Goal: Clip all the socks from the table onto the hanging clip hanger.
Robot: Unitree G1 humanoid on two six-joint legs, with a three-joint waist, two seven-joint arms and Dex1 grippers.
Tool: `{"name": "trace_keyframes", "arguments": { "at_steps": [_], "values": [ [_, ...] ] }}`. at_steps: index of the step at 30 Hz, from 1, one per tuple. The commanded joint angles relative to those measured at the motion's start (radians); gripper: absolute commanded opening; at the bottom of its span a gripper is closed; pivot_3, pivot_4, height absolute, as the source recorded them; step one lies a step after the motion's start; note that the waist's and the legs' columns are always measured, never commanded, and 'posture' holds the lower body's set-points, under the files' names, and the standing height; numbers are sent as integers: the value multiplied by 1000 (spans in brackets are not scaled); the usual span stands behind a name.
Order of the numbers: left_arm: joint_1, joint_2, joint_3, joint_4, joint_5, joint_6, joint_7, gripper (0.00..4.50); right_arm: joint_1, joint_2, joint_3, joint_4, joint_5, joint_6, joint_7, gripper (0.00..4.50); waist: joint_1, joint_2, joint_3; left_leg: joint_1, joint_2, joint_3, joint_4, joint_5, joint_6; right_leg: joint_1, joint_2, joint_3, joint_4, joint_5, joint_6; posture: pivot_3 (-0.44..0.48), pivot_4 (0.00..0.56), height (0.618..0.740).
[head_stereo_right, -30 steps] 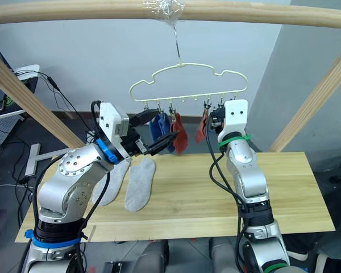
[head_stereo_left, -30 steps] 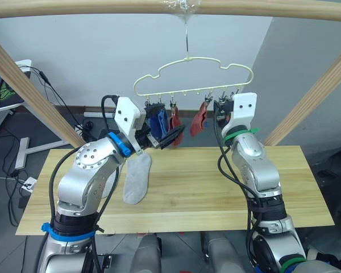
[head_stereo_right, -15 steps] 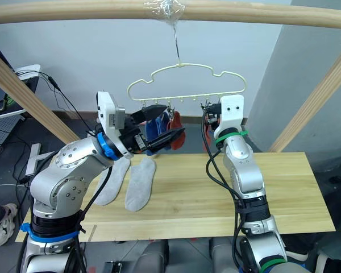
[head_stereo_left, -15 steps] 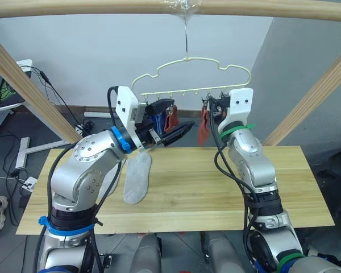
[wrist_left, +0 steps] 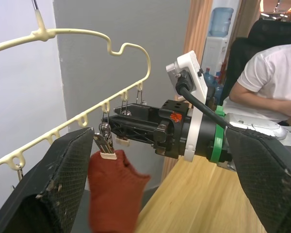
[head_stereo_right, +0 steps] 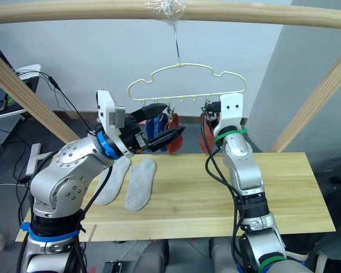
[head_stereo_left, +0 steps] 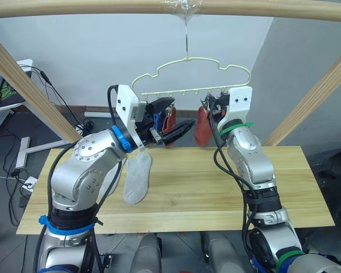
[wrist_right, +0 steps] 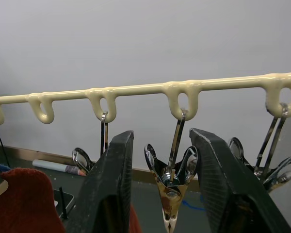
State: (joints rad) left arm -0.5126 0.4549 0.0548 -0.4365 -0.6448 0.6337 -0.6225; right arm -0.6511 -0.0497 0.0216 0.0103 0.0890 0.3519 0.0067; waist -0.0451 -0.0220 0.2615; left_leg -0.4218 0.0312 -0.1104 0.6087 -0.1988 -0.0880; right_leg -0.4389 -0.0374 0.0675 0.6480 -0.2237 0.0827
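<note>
The pale-yellow clip hanger [head_stereo_left: 186,58] hangs by its hook from the wooden beam. Blue socks [head_stereo_left: 157,120] and a rust red sock [head_stereo_left: 170,120] hang from its left clips, and another red sock [head_stereo_left: 203,126] hangs further right. Two grey socks [head_stereo_left: 137,179] lie on the table [head_stereo_left: 216,187]; one [head_stereo_right: 111,182] is partly behind my left arm. My left gripper [head_stereo_left: 173,116] is open wide beside the hanging socks, pointing at the right red sock [wrist_left: 114,189]. My right gripper [wrist_right: 169,184] is open with an empty metal clip [wrist_right: 169,194] between its fingers.
A thick wooden beam [head_stereo_left: 102,7] runs overhead, with slanted posts at left [head_stereo_left: 23,85] and right [head_stereo_left: 318,96]. A person in a white shirt [wrist_left: 266,82] sits beyond the table. Cables and a stand are on the floor at the back left.
My left gripper has risen slightly at the hanger's clip row and stayed wide open. My right gripper has shifted a little left along the clips; the right red sock swung.
</note>
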Motion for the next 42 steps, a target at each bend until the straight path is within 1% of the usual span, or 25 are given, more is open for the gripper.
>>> {"name": "trace_keyframes", "arguments": {
  "at_steps": [1, 4, 5, 10, 12, 14, 17, 19, 20, 23, 25, 30, 34, 38, 41, 42],
  "values": [
    [-10, 4, 4, -54, -19, -8, 0, 4500, -26, -5, -12, -17, -9, -30, 7, 987, 0, 0, 0, 0, 0, 0, 0, 0, 0, 0, 0, 0, 0, 0, 0, 86, 262, 740],
    [-6, 2, 3, -58, -22, -8, 2, 4500, -22, -10, -13, -22, -9, -30, 10, 88, 1, 0, 0, 0, 0, 0, 0, 0, 0, 0, 0, 0, 0, 0, 0, 84, 261, 740],
    [-6, 1, 3, -59, -23, -8, 3, 4500, -22, -13, -14, -24, -10, -30, 12, 36, 1, 0, 0, 0, 0, 0, 0, 0, 0, 0, 0, 0, 0, 0, 0, 84, 261, 740],
    [7, -1, -1, -69, -26, -8, 7, 4500, -17, -29, -20, -38, -7, -23, 22, 36, 2, 0, 0, 0, 0, 0, 0, 0, 0, 0, 0, 0, 0, 0, 0, 83, 259, 740],
    [57, 9, -1, -66, -22, 19, 21, 4500, -22, -47, -29, -49, 7, 0, 39, 36, 2, 0, 0, 0, 0, 0, 0, 0, 0, 0, 0, 0, 0, 0, 0, 80, 257, 740],
    [155, 50, -26, -44, 43, 27, 28, 4500, -29, -70, -31, -66, 34, 60, 79, 36, -1, 0, 0, 1, 0, 1, 0, 0, 0, 1, 0, 1, 0, 0, 0, 71, 255, 740],
    [250, 93, -68, 1, 140, 13, 53, 4500, -36, -91, -32, -91, 82, 164, 132, 36, -2, 0, 0, 2, 0, 1, -1, 0, 0, 1, 0, 2, 1, 0, -1, 71, 255, 740],
    [306, 90, -83, 78, 227, -66, 81, 4500, -40, -93, -58, -115, 125, 260, 137, 36, 1, 0, 0, 2, 0, 1, -1, 0, 0, 1, 0, 1, 1, -1, 0, 71, 255, 740],
    [325, 87, -88, 113, 264, -99, 93, 4500, -42, -95, -71, -126, 138, 292, 137, 36, 3, 0, 0, 2, 0, 1, 0, 0, 0, 1, 0, 1, 1, -1, 0, 53, 257, 740],
    [362, 55, -97, 258, 371, -149, 186, 4500, -63, -120, -104, -165, 191, 417, 151, 36, 9, 0, 0, 3, 0, 1, 0, 0, 0, 1, 0, 2, 1, -2, -1, 48, 261, 740],
    [357, 11, -101, 356, 428, -188, 249, 4500, -72, -132, -113, -181, 205, 454, 152, 36, 14, 0, 0, 3, 0, 1, 0, 0, 0, 1, 0, 2, 1, -2, -1, 48, 261, 740],
    [304, -73, -111, 515, 517, -267, 319, 4500, -77, -134, -118, -193, 208, 496, 137, 36, 17, 0, 0, 2, 0, 1, 0, 0, 0, 1, 0, 1, 0, 0, 0, 39, 264, 740],
    [252, -117, -116, 619, 554, -302, 337, 4500, -72, -133, -114, -205, 209, 513, 129, 36, 15, 0, 0, 2, 0, 1, 0, 0, 0, 1, 0, 1, 0, 0, 0, 39, 264, 740],
    [201, -160, -103, 778, 574, -323, 361, 4500, -68, -137, -107, -220, 208, 533, 128, 36, 13, 0, 0, 3, 0, 1, 0, 0, 0, 1, 0, 1, 1, 0, 0, 22, 268, 740],
    [183, -173, -85, 846, 584, -331, 387, 4500, -65, -138, -108, -223, 207, 538, 127, 36, 12, 0, 0, 2, 0, 1, 0, 0, 0, 1, 0, 1, 1, 0, 0, 22, 268, 740],
    [181, -173, -90, 875, 582, -333, 364, 4500, -62, -138, -109, -226, 207, 543, 124, 36, 12, 0, 0, 3, 0, 1, 0, 0, 0, 1, 0, 1, 1, 0, 0, 9, 267, 740]
  ]
}}
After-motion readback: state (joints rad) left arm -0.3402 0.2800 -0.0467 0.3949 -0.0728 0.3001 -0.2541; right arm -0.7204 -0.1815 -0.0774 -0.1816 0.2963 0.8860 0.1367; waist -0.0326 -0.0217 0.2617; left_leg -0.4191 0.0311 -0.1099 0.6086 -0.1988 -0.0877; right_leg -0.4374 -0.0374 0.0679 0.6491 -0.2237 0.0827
